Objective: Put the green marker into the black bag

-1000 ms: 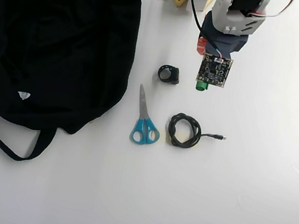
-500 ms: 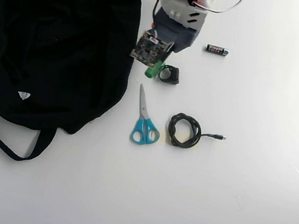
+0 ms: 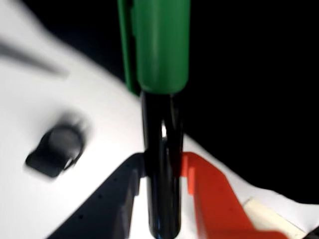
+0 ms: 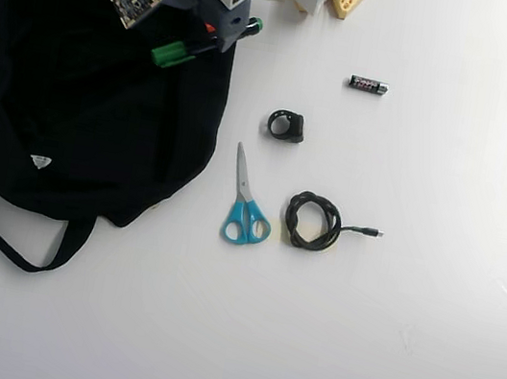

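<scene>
— Gripper (image 3: 162, 199) status?
— Clamped on the green marker (image 3: 160, 99); dark barrel sits between the black and orange fingers in the wrist view.
— Marker location?
— Overhead view: the marker (image 4: 200, 44) is held over the upper right part of the black bag (image 4: 70, 120), green cap toward the bag's middle.
— Surroundings?
— Scissors (image 4: 245, 203), coiled cable (image 4: 314, 221) and battery (image 4: 368, 84) lie on the white table (image 4: 406, 322), right of the bag.

Under my gripper (image 4: 204, 38) lies only the black bag (image 4: 83, 103); the scissors (image 4: 246, 203), battery (image 4: 368, 84) and cable (image 4: 314, 221) stay well apart.
</scene>
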### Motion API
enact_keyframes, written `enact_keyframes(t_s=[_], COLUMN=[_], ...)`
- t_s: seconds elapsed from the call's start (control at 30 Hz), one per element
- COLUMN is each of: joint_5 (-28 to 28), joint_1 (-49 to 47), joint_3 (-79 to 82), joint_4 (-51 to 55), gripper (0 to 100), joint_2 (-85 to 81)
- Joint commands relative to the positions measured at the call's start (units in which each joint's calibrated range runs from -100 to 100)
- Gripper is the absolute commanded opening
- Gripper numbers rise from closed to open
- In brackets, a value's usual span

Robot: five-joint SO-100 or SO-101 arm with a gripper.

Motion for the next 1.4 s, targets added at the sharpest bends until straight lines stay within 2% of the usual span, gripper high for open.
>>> enact_keyframes(t_s=[0.0, 0.17, 0.23, 0.4, 0.43, 0.53, 0.63, 0.7, 0.8, 0.9, 0.93, 0.97, 1.0, 1.03, 1.13, 1.37], joint_5=[0.2, 2.9, 4.0, 3.8, 3.5, 3.4, 3.4, 3.4, 3.4, 3.5, 3.5, 3.5, 3.4, 3.7, 3.9, 3.9], joint_1=[7.5, 19.4, 25.0, 26.3, 26.1, 25.6, 21.0, 13.8, 0.5, -10.0, -12.9, -14.6, -17.6, -20.1, -22.3, -30.0], joint_3=[-2.1, -2.0, -4.0, -18.5, -19.6, -19.4, -25.3, -32.6, -32.3, -32.2, -32.2, -32.1, -32.1, -31.7, -15.5, 5.8], joint_4=[-3.5, -11.6, -15.3, -20.2, -19.8, -17.2, -6.4, 0.9, 2.8, 2.9, 3.0, 3.0, 3.0, 3.0, 3.0, 2.2], gripper=[2, 2, 2, 3, 4, 21, 23, 23, 23, 23, 20, 12, 1, 2, 2, 2], joint_2=[-1.2, 1.3, 9.8, 32.7, 34.5, 33.5, 33.2, 27.3, 15.6, 11.0, 10.0, 8.7, 6.7, 3.3, -11.9, -27.1])
